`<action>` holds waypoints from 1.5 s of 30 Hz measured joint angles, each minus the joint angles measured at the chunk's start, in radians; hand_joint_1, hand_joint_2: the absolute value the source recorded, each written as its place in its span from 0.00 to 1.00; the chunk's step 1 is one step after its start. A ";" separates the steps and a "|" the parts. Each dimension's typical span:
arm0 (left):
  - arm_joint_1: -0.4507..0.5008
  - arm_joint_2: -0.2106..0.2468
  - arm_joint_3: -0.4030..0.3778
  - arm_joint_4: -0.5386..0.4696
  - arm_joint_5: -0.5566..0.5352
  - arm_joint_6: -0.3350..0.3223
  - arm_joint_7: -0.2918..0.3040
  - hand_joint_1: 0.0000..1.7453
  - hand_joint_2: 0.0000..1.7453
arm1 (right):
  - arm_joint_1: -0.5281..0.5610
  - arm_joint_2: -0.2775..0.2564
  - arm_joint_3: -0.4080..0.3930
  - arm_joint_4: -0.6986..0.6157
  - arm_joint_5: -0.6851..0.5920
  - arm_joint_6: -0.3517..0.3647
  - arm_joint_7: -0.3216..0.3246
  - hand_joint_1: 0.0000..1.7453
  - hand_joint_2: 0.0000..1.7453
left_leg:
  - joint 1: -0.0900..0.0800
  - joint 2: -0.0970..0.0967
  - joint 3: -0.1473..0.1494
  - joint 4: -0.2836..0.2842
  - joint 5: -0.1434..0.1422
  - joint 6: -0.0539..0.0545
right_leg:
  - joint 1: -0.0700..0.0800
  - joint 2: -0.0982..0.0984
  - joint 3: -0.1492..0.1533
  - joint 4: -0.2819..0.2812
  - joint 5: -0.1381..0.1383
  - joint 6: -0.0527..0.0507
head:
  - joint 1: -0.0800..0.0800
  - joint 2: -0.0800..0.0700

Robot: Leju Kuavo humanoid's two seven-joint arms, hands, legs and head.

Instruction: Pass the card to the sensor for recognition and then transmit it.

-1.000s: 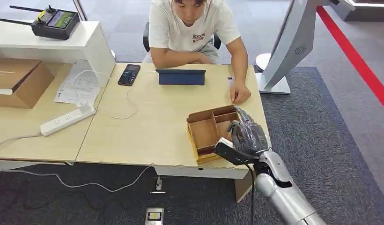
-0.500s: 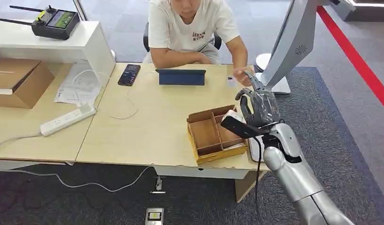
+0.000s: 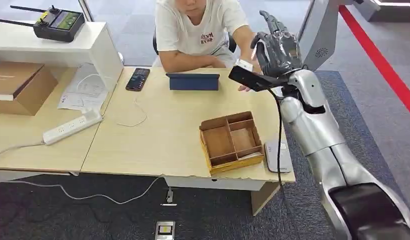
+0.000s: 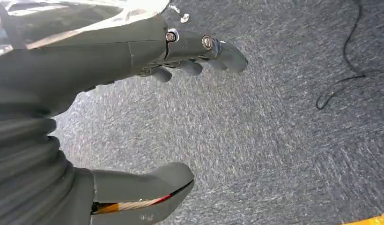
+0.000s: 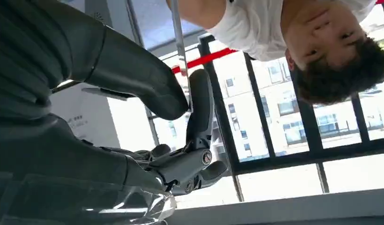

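Right hand (image 3: 276, 50), raised above the far edge of the light wooden desk (image 3: 158, 135), pinches the thin card (image 5: 180, 51) edge-on between thumb and finger, while the left hand (image 4: 134, 61) hangs empty, fingers apart, over grey carpet (image 4: 274, 140).

card (image 5: 180, 56) | thin, edge-on | pinched in right robot hand (image 5: 171, 122)

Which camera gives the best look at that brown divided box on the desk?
The head view: it shows the whole wooden divided tray from above, near the desk's front edge. The right wrist view looks past the right hand at a person and windows; the left wrist view faces grey carpet.
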 joint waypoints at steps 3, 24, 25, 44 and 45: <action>0.000 0.002 -0.004 0.000 -0.006 0.000 0.000 0.00 1.00 | -0.059 0.031 0.013 0.084 0.024 0.024 0.021 1.00 1.00 | 0.000 0.000 0.000 0.000 0.000 0.000 | 0.000 0.000 -0.001 0.000 0.000 0.000 | 0.000 0.000; 0.003 0.009 -0.021 0.000 0.007 -0.002 0.034 0.00 1.00 | -0.144 0.131 0.056 0.356 0.022 0.042 0.040 0.00 1.00 | 0.001 -0.001 -0.002 0.000 0.000 0.000 | 0.001 0.000 -0.003 0.000 0.000 0.000 | 0.000 0.000; 0.003 0.009 -0.021 0.000 0.008 -0.003 0.034 0.00 1.00 | -0.145 0.133 0.056 0.358 0.019 0.036 0.038 0.00 1.00 | 0.001 -0.001 -0.002 0.000 0.000 0.000 | 0.001 0.000 -0.003 0.000 0.000 0.000 | 0.000 0.000; 0.013 -0.010 -0.021 0.000 0.068 0.019 0.123 0.00 1.00 | -0.054 -0.002 -0.163 0.209 -0.394 -0.434 -0.340 0.00 1.00 | 0.000 -0.001 0.000 0.001 -0.001 0.000 | 0.001 0.000 -0.001 -0.002 0.000 0.000 | 0.000 0.000; 0.014 -0.012 -0.021 0.000 0.070 0.019 0.128 0.00 1.00 | -0.023 -0.020 -0.202 0.178 -0.390 -0.436 -0.348 0.00 1.00 | 0.000 -0.001 0.000 0.001 -0.001 0.000 | 0.000 0.000 -0.001 -0.002 0.000 0.000 | 0.000 0.000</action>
